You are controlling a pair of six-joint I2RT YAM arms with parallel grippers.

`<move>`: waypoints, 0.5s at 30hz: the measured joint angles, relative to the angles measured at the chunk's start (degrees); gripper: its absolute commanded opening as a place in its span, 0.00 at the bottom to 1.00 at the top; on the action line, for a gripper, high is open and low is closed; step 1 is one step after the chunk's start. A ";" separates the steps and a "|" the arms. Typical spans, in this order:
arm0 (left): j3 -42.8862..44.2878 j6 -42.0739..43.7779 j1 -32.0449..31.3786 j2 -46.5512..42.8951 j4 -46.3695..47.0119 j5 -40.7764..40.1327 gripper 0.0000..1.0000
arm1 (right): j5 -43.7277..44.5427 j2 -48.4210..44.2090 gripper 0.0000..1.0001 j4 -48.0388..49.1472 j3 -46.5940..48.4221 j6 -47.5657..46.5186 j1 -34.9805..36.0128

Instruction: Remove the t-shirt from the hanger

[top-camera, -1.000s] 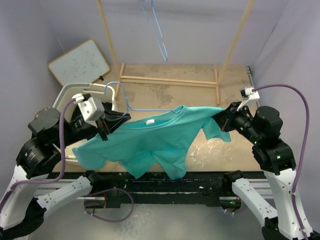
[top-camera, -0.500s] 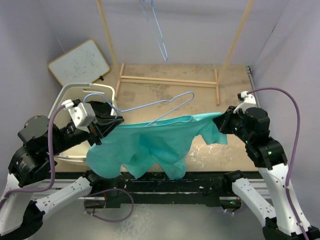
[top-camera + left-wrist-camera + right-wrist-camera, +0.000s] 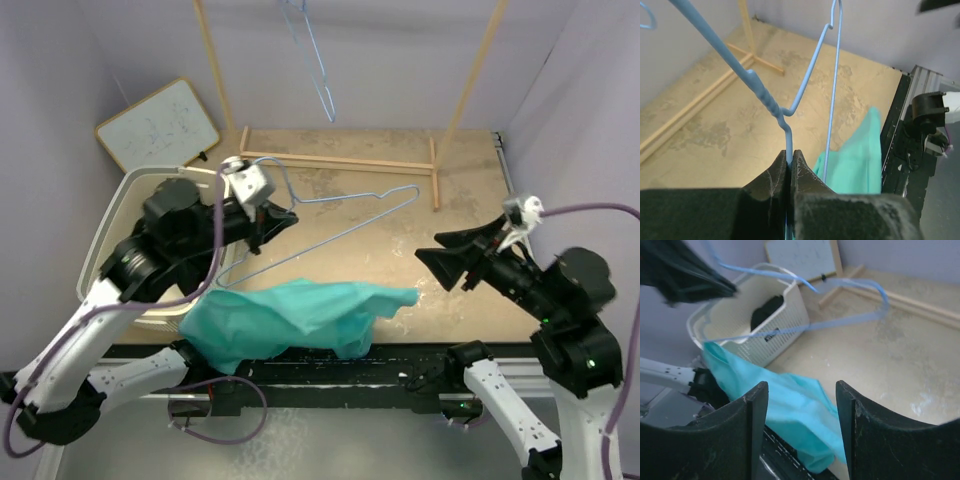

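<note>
The teal t-shirt (image 3: 300, 315) lies crumpled on the table's near edge, partly hanging over it, and is free of the hanger. The light blue wire hanger (image 3: 330, 235) hangs bare in the air above the table. My left gripper (image 3: 275, 215) is shut on its twisted neck. In the left wrist view the wire of the hanger (image 3: 765, 95) runs out from between the closed jaws of the left gripper (image 3: 789, 162), with the t-shirt (image 3: 860, 155) below. My right gripper (image 3: 440, 262) stands open and holds nothing. In its wrist view the t-shirt (image 3: 785, 405) lies beyond the open right gripper (image 3: 800, 387).
A white laundry basket (image 3: 110, 225) with something dark inside stands at the left. A small whiteboard (image 3: 160, 125) leans at the back left. A wooden rack frame (image 3: 340, 160) stands at the back, and a second blue hanger (image 3: 320, 70) hangs from it.
The t-shirt slipped off the hanger and dropped to the table's near edge. My right gripper let go of it and opened. My left gripper carried the bare hanger down and toward the back.
</note>
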 measured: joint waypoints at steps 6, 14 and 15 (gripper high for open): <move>0.00 1.40 0.04 10.14 -0.02 6.62 0.00 | -5.70 -0.92 0.58 0.17 10.73 -1.25 -0.20; 0.22 1.90 0.07 8.63 0.42 23.45 0.00 | -10.93 2.56 0.60 -2.08 11.45 -4.09 -0.31; 0.31 1.84 0.04 8.52 0.66 25.44 0.00 | -11.89 3.30 0.60 -2.10 11.10 -4.48 -0.31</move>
